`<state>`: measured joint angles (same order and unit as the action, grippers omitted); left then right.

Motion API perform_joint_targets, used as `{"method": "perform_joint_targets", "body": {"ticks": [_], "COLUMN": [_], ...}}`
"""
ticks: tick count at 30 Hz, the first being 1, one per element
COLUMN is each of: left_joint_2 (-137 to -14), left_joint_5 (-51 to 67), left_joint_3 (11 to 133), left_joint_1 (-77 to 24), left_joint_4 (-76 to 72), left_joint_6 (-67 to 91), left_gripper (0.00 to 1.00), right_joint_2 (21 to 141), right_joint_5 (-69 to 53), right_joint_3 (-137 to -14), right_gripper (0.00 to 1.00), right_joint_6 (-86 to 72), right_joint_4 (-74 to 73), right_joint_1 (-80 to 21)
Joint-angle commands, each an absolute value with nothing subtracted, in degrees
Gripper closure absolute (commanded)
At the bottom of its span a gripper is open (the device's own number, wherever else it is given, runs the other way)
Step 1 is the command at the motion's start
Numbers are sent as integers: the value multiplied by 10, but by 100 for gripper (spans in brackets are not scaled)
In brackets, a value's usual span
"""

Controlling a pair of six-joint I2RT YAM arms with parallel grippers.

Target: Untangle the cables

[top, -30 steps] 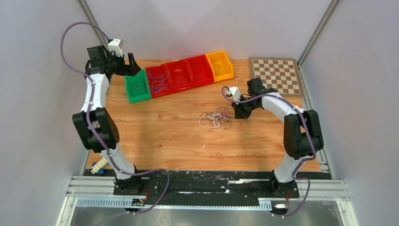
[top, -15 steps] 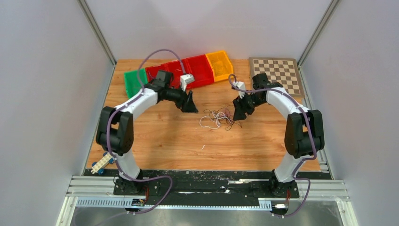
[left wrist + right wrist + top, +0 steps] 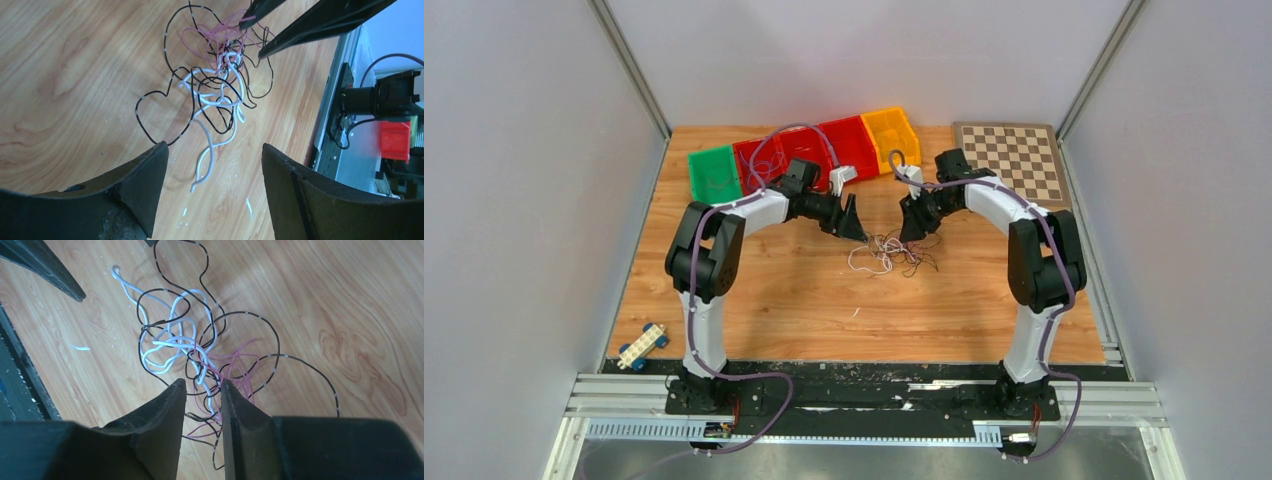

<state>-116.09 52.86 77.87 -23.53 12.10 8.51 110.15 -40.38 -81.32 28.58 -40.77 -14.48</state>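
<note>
The cables (image 3: 889, 250) lie in one small tangle of thin white, black and pink wires on the wooden table, also seen in the left wrist view as cables (image 3: 215, 85) and in the right wrist view as cables (image 3: 200, 355). My left gripper (image 3: 856, 225) hovers just left of the tangle, open wide; a loose white end lies on the table between and ahead of its fingertips, left gripper (image 3: 212, 150). My right gripper (image 3: 914, 228) sits over the tangle's right edge. Its jaws stand narrowly apart, right gripper (image 3: 202, 385), with pink, black and white strands running through the gap, not pinched.
A green bin (image 3: 714, 178), red bins (image 3: 809, 150) and an orange bin (image 3: 892, 137) line the back. A chessboard (image 3: 1012, 160) lies at the back right. A small toy car (image 3: 642, 347) rests near the front left edge.
The left arm swung from the green bin over to the tangle's left side. The right gripper shifted back and left over the tangle, opened from shut, then narrowed.
</note>
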Motion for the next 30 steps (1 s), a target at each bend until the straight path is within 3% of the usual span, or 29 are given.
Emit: {"method": "perform_joint_targets", "body": {"ticks": [1, 7, 16, 24, 30], "left_joint_2": [-1174, -1180, -1088, -1158, -1166], "left_joint_5": [533, 533, 557, 565, 580], "left_joint_3": [801, 785, 714, 785, 761], "left_joint_1": [-239, -241, -240, -251, -282], "left_joint_4": [87, 90, -61, -137, -263], "left_joint_6": [122, 125, 129, 196, 232], "left_gripper": [24, 26, 30, 43, 22], "right_joint_2": [1117, 1082, 996, 968, 942], "right_joint_5": [-394, -394, -465, -465, -490], "right_joint_3": [-821, -800, -766, -751, -762], "right_gripper": [72, 99, 100, 100, 100], "right_joint_6": [295, 294, 287, 269, 241], "right_joint_4": [-364, -318, -286, -283, -281], "right_joint_1": [-150, -152, -157, -150, -152]}}
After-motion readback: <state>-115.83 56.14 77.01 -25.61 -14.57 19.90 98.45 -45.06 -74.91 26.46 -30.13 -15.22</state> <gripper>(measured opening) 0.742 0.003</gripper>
